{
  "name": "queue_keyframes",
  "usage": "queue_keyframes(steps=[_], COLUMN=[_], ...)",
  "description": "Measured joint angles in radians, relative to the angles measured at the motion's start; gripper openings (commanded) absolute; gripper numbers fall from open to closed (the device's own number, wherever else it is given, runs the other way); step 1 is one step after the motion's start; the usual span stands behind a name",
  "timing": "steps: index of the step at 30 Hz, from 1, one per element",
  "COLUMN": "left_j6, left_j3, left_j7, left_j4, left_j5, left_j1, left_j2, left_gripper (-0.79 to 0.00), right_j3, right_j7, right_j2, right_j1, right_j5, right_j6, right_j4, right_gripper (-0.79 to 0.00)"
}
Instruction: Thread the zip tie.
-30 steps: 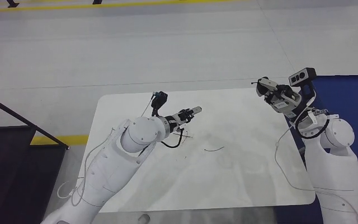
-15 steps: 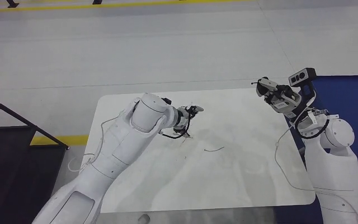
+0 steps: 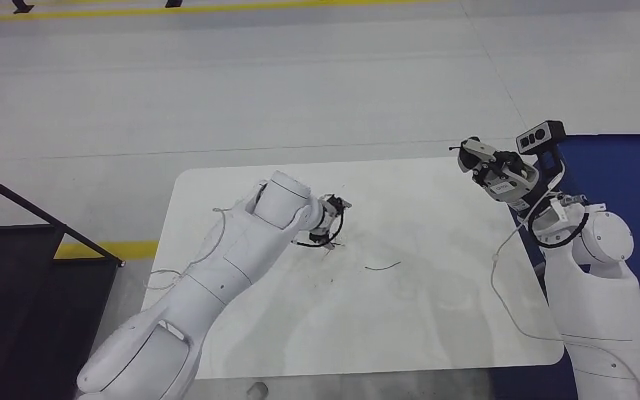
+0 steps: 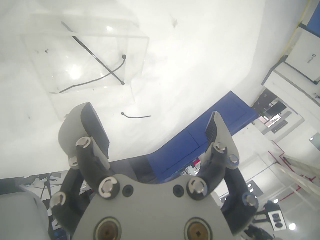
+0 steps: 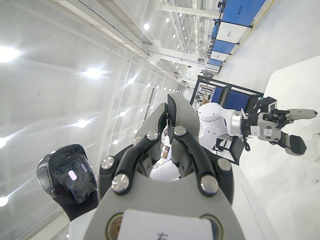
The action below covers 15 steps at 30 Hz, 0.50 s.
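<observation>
1. Top view: white table (image 3: 450,310) with rounded corners, one arm over each side.
2. Left wrist view: clear box (image 4: 136,56) sits on the table beyond the left gripper's fingertips. It has see-through walls, and glare spots show on it.
3. Left gripper (image 3: 338,206) hangs above the middle of the table. Its jaws are spread wide with nothing between them, and the dark pads (image 4: 96,126) are bare. It is apart from the box and from every tie.
4. Right gripper (image 3: 464,149) is raised by the table's far right edge, well apart from the left one. The right wrist view shows its fingers pressed together with a thin black zip tie between them, tips aimed at the ceiling lights.
5. Straight zip tie (image 4: 97,59) lies within the box outline and is seen through the walls. It crosses the curved zip tie (image 4: 87,82) near their head ends. Both heads lie close to the box wall on the gripper's side.
6. Loose zip tie (image 4: 136,117) is the shortest and lies flat on the table just outside the box. It sits to the right of the box and the open left gripper, touching neither, with its head end toward the box.
</observation>
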<state>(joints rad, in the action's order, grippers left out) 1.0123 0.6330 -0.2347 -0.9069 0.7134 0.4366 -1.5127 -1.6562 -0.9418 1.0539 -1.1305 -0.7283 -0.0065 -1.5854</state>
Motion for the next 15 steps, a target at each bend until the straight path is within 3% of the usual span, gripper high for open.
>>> queue_keyframes(steps=[4,8,11,15], left_j6=[0.0,0.0,0.0,0.0], left_j3=[-0.106,-0.2,-0.267,-0.347], left_j7=[0.104,0.132,0.088,0.028], left_j4=[0.11,0.174,0.188,0.192], left_j5=[0.145,0.284,0.389,0.483], left_j1=[-0.061,-0.121,-0.16,-0.217], left_j2=[-0.042,-0.062,-0.058,-0.027], left_gripper=[-0.354,-0.385,-0.459,-0.542], right_j3=[0.0,0.0,0.0,0.0], right_j7=[0.0,0.0,0.0,0.0], right_j2=[0.0,0.0,0.0,0.0], right_j1=[0.0,0.0,0.0,0.0], right_j5=[0.0,0.0,0.0,0.0], right_j6=[0.0,0.0,0.0,0.0], right_j4=[0.0,0.0,0.0,0.0], right_gripper=[-0.785,-0.785,-0.785,-0.785])
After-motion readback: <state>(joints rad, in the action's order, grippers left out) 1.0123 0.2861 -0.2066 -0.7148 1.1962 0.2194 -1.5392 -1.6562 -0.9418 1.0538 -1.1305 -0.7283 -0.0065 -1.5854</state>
